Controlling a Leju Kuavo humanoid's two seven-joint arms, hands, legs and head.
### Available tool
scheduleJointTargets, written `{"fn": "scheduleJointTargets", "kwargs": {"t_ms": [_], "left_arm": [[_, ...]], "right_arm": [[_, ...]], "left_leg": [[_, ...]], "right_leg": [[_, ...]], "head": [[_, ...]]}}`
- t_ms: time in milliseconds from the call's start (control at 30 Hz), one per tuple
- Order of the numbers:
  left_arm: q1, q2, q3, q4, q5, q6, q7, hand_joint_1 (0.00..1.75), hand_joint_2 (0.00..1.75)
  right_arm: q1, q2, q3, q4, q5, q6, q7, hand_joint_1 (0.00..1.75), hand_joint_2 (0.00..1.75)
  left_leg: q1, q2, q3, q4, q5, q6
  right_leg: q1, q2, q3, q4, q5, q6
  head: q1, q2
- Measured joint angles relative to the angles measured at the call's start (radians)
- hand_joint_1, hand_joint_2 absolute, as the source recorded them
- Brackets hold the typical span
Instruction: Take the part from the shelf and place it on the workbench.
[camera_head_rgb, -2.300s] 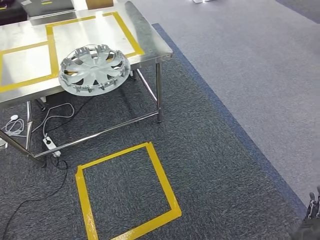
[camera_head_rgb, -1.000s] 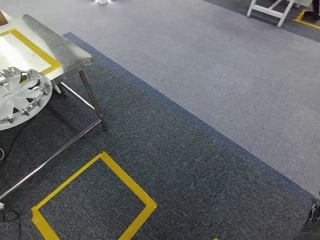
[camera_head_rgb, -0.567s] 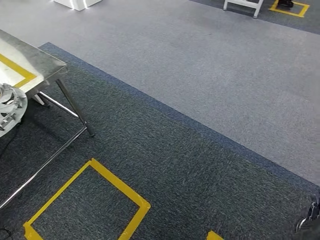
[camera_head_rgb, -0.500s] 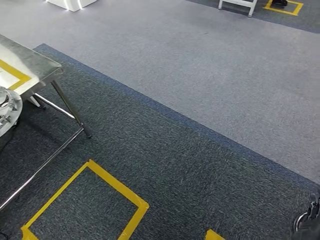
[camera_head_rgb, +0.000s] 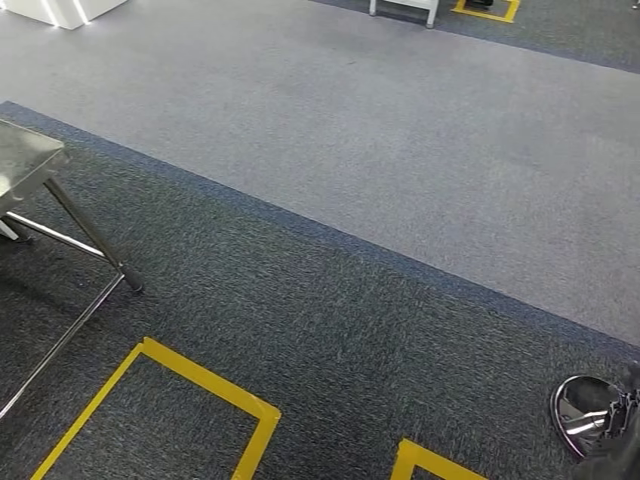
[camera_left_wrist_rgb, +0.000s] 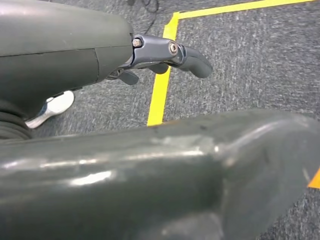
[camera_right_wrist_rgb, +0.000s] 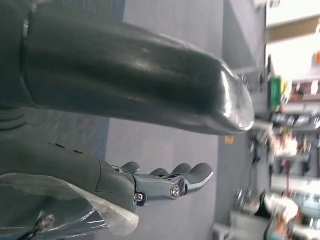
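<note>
The right hand (camera_right_wrist_rgb: 166, 182) hangs beside the robot's body with its fingers stretched out straight and nothing in them; a fold of clear plastic wrap (camera_right_wrist_rgb: 75, 205) lies around the wrist just behind it. The left hand (camera_left_wrist_rgb: 166, 52) also hangs low, fingers extended and holding nothing, above dark carpet where a strip of yellow tape (camera_left_wrist_rgb: 160, 90) runs just beyond its fingertips. In the head view, the corner of a yellow floor square (camera_head_rgb: 219, 390) lies on the dark carpet on the left-hand side, and a shiny round metal base (camera_head_rgb: 592, 415) sits close to the right hand's side at the lower corner. Further off on the left-hand side stands the corner and slanted leg of the steel workbench (camera_head_rgb: 30, 160). Beyond that spreads the lighter grey carpet (camera_head_rgb: 340, 130), and at the far edge the foot of a white frame (camera_head_rgb: 400, 8).

The part and the shelf cannot be made out here, so the part's place cannot be told. With both hands free, the step in hand looks like the walk toward the shelf. The next move calls for bringing the shelf into sight, squaring up before it, and raising a hand toward the part.
</note>
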Motion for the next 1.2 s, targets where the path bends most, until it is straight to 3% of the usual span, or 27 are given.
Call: {"fn": "scheduleJointTargets", "kwargs": {"t_ms": [33, 67, 133, 200, 267, 333, 400, 467, 500, 533, 600, 667, 733, 800, 867, 933, 1000, 1033, 1067, 1133, 1200], "left_arm": [[0.0, 0.0, 0.0, 0.0, 0.0, 0.0, 0.0, 0.0, 0.0], [0.0, 0.0, 0.0, 0.0, -0.001, 0.0, 0.0, 0.0, 0.0], [-0.001, 0.0, 0.001, 0.0, -0.002, 0.0, 0.0, 0.0, 0.0], [-0.001, 0.0, 0.001, 0.0, -0.003, 0.0, 0.0, 0.0, 0.0], [-0.001, 0.0, 0.001, 0.0, -0.005, 0.0, 0.001, 0.0, 0.0], [-0.002, -0.001, 0.002, 0.0, -0.006, 0.0, 0.003, 0.0, 0.0], [0.0, -0.001, 0.002, 0.0, -0.007, -0.001, 0.003, 0.0, 0.0], [0.001, 0.0, 0.002, 0.0, -0.011, -0.001, 0.004, 0.0, 0.0], [0.002, 0.0, 0.003, 0.0, -0.013, -0.001, 0.005, 0.0, 0.0], [0.003, 0.0, 0.004, 0.0, -0.015, -0.001, 0.005, 0.0, 0.0], [0.004, 0.0, 0.005, 0.0, -0.016, -0.001, 0.006, 0.0, 0.0], [0.004, 0.001, 0.008, 0.0, -0.017, -0.001, 0.006, 0.0, 0.0], [0.002, 0.001, 0.013, 0.0, -0.018, -0.001, 0.005, 0.0, 0.0], [0.0, 0.0, 0.017, 0.0, -0.018, -0.001, 0.005, 0.0, 0.0], [-0.001, 0.0, 0.02, 0.0, -0.018, -0.001, 0.004, 0.0, 0.0], [0.0, -0.001, 0.023, 0.0, -0.018, -0.001, 0.003, 0.0, 0.0], [0.001, -0.001, 0.025, 0.0, -0.018, -0.001, 0.002, 0.0, 0.0], [0.002, -0.001, 0.025, 0.0, -0.018, -0.001, 0.001, 0.0, 0.0], [0.002, -0.001, 0.026, 0.0, -0.017, -0.001, -0.002, 0.0, 0.0], [-0.001, -0.002, 0.027, 0.0, -0.017, -0.002, -0.009, 0.0, 0.0], [-0.003, -0.002, 0.027, 0.0, -0.016, -0.002, -0.013, 0.0, 0.0]], "right_arm": [[0.001, 0.0, 0.001, 0.002, 0.0, -0.003, 0.0, 0.0, 0.0], [0.002, 0.0, 0.001, 0.003, 0.0, -0.004, 0.001, 0.0, 0.0], [0.001, 0.0, 0.004, 0.004, 0.0, -0.007, 0.001, 0.0, 0.0], [0.0, 0.0, 0.01, 0.004, 0.001, -0.009, 0.0, 0.0, 0.0], [0.003, 0.0, 0.013, 0.004, 0.001, -0.014, 0.0, 0.0, 0.0], [0.006, 0.0, 0.014, 0.004, 0.002, -0.018, 0.0, 0.0, 0.0], [0.005, 0.0, 0.016, 0.005, 0.002, -0.021, 0.0, 0.0, 0.0], [0.004, 0.0, 0.02, 0.006, 0.002, -0.023, 0.001, 0.0, 0.0], [0.004, 0.0, 0.021, 0.007, 0.003, -0.025, 0.002, 0.0, 0.0], [0.005, 0.0, 0.022, 0.008, 0.003, -0.027, 0.003, 0.0, 0.0], [0.005, 0.0, 0.023, 0.009, 0.003, -0.03, 0.006, 0.0, 0.0], [0.004, 0.0, 0.024, 0.01, 0.002, -0.032, 0.009, 0.0, 0.0], [0.005, 0.0, 0.026, 0.011, 0.002, -0.032, 0.01, 0.0, 0.0], [0.007, 0.0, 0.027, 0.011, 0.001, -0.033, 0.01, 0.0, 0.0], [0.008, 0.0, 0.027, 0.012, 0.001, -0.034, 0.01, 0.0, 0.0], [0.006, 0.0, 0.027, 0.012, 0.001, -0.035, 0.01, 0.0, 0.0], [0.006, -0.001, 0.028, 0.014, 0.002, -0.037, 0.01, 0.0, 0.0], [0.006, -0.001, 0.028, 0.015, 0.007, -0.043, 0.009, 0.0, 0.0], [0.007, -0.001, 0.027, 0.016, 0.016, -0.051, 0.007, 0.0, 0.0], [0.007, 0.0, 0.026, 0.017, 0.042, -0.068, 0.001, 0.0, 0.0], [0.007, 0.0, 0.026, 0.017, 0.057, -0.077, -0.002, 0.0, 0.0]], "left_leg": [[0.0, 0.012, 0.0, 0.0, -0.001, -0.001], [0.0, 0.023, 0.001, 0.001, -0.002, -0.002], [-0.002, 0.042, 0.004, 0.004, -0.007, -0.01], [-0.006, 0.057, 0.008, 0.009, -0.012, -0.022], [-0.006, 0.073, 0.011, 0.009, -0.014, -0.033], [-0.002, 0.055, 0.01, 0.025, -0.032, -0.045], [0.002, 0.009, -0.026, 0.117, -0.091, -0.051], [0.002, -0.014, -0.089, 0.259, -0.154, -0.05], [0.002, -0.017, -0.11, 0.303, -0.163, -0.048], [0.002, -0.018, -0.116, 0.309, -0.151, -0.046], [0.001, -0.034, -0.078, 0.207, -0.074, -0.037], [0.002, -0.079, -0.028, 0.076, -0.013, -0.028], [0.001, -0.104, -0.011, 0.028, -0.006, -0.024], [0.0, -0.087, -0.009, 0.018, -0.003, -0.019], [0.002, -0.064, -0.004, 0.005, 0.003, -0.008], [0.001, -0.037, -0.003, -0.001, 0.005, -0.002], [-0.001, -0.01, -0.005, 0.0, 0.004, -0.001], [-0.001, 0.0, -0.005, 0.0, 0.004, -0.002], [-0.001, 0.008, -0.005, 0.002, 0.002, -0.004], [0.0, 0.017, -0.004, 0.006, -0.001, -0.01], [-0.002, 0.022, -0.004, 0.013, -0.005, -0.021]], "right_leg": [[-0.002, -0.003, 0.005, -0.005, 0.013, 0.002], [-0.003, -0.01, 0.032, -0.052, 0.041, 0.003], [-0.002, -0.05, 0.117, -0.201, 0.098, 0.001], [0.003, -0.077, 0.163, -0.286, 0.115, -0.008], [0.007, -0.062, 0.159, -0.292, 0.114, -0.021], [0.006, -0.045, 0.16, -0.295, 0.119, -0.034], [0.004, -0.026, 0.166, -0.297, 0.126, -0.045], [0.007, -0.003, 0.165, -0.296, 0.127, -0.049], [0.009, 0.01, 0.166, -0.296, 0.127, -0.05], [0.01, 0.023, 0.167, -0.296, 0.127, -0.05], [0.012, 0.05, 0.171, -0.295, 0.126, -0.051], [0.013, 0.075, 0.169, -0.291, 0.124, -0.047], [0.01, 0.095, 0.159, -0.288, 0.125, -0.038], [0.005, 0.106, 0.146, -0.287, 0.127, -0.025], [0.005, 0.071, 0.124, -0.253, 0.101, -0.016], [0.005, 0.019, 0.072, -0.144, 0.038, -0.009], [0.002, 0.002, 0.016, -0.028, -0.008, -0.001], [0.0, -0.001, 0.009, -0.013, -0.005, 0.003], [-0.003, -0.004, 0.025, -0.039, 0.017, 0.005], [-0.007, -0.014, 0.102, -0.177, 0.077, 0.006], [-0.005, -0.02, 0.159, -0.276, 0.107, -0.002]], "head": [[0.0, 0.0], [0.0, 0.0], [0.001, 0.0], [0.0, 0.0], [-0.002, 0.0], [-0.003, 0.0], [-0.005, 0.0], [-0.006, 0.0], [-0.006, 0.0], [-0.006, 0.0], [-0.006, 0.0], [-0.005, 0.0], [-0.004, 0.0], [-0.004, 0.0], [-0.001, 0.0], [0.001, 0.0], [0.002, 0.0], [0.002, 0.0], [0.002, 0.0], [0.002, 0.0], [0.002, 0.0]]}}
